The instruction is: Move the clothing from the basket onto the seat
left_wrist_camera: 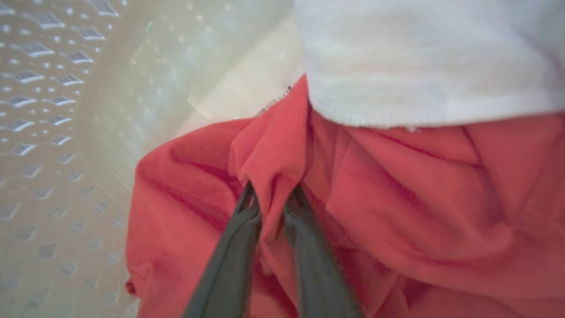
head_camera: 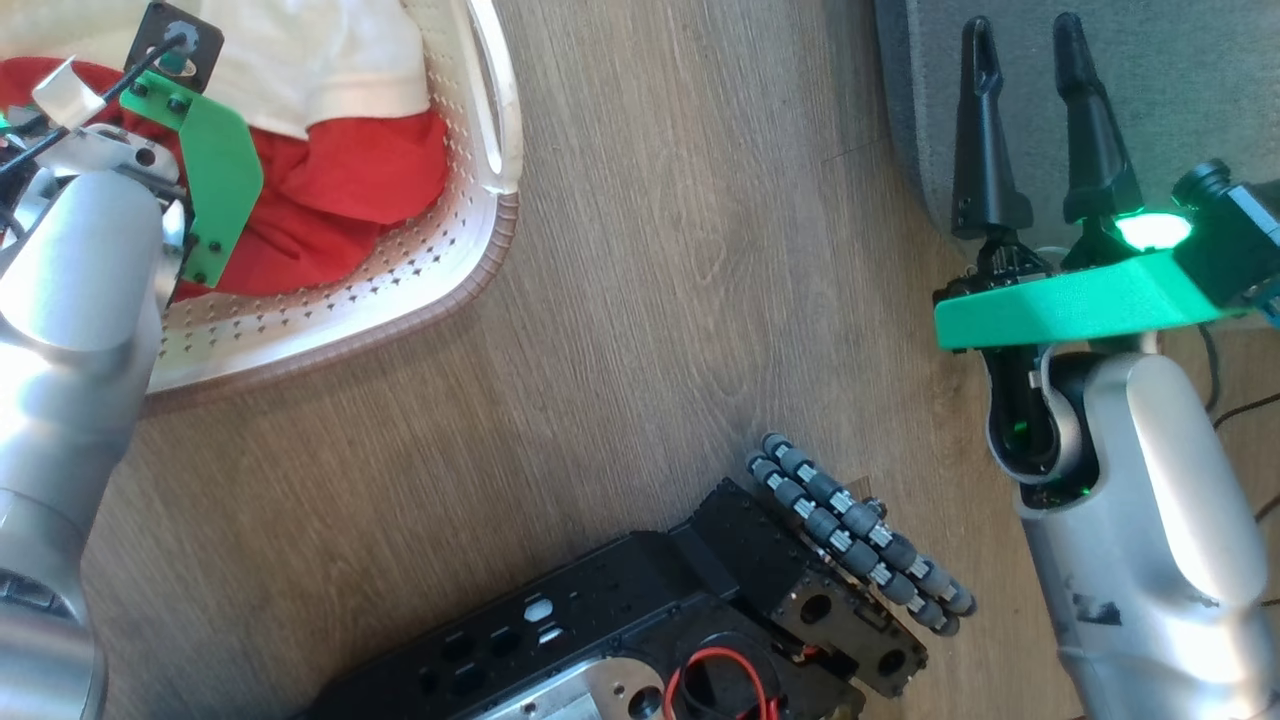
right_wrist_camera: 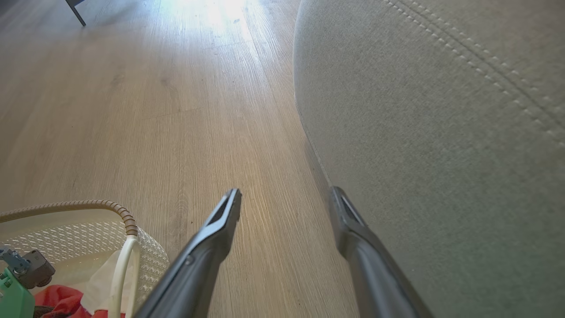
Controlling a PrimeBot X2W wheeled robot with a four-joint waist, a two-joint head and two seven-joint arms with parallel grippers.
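Left pincer [left_wrist_camera: 273, 189] pinching rumpled clothing [left_wrist_camera: 397, 194], perforated basket [left_wrist_camera: 44, 132]

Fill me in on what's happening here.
The left gripper is down inside the basket, its jaws pinched on a fold of the red clothing. The right gripper hangs open and empty over the floor beside the grey seat. No clothing lies on the part of the seat in view.
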